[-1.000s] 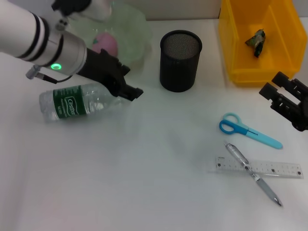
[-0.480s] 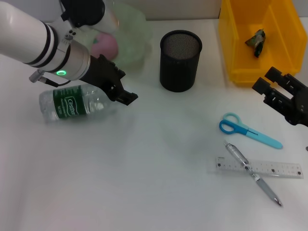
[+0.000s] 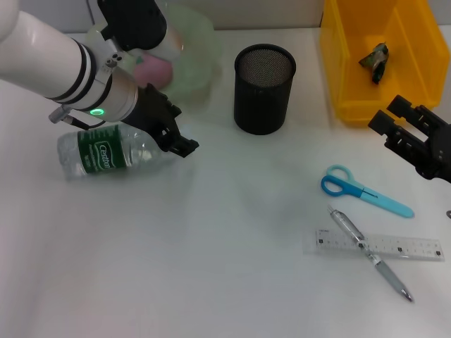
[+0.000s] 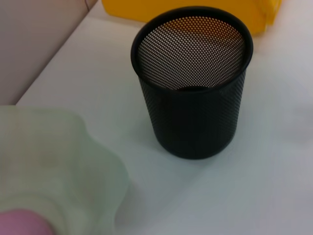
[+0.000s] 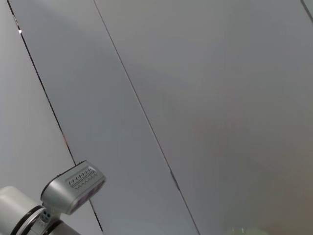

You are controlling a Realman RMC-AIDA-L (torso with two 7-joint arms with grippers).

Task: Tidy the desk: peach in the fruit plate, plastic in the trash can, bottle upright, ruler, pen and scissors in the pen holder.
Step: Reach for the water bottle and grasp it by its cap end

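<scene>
lying on its side at the left of the head view, the bottle [image 3: 106, 151] has its neck end just under the left gripper [image 3: 174, 135], whose black fingers stand wide apart and hold nothing. the pink peach [image 3: 153, 67] sits in the green fruit plate [image 3: 194, 49] at the upper left. the black pen holder [image 3: 263, 89] stands at upper centre, beside the yellow trash can [image 3: 352, 70] with the plastic [image 3: 375, 60] inside. the right gripper [image 3: 405, 129] hangs wide open at the right edge, above the scissors [image 3: 363, 190], pen [image 3: 369, 253] and ruler [image 3: 380, 244].
</scene>
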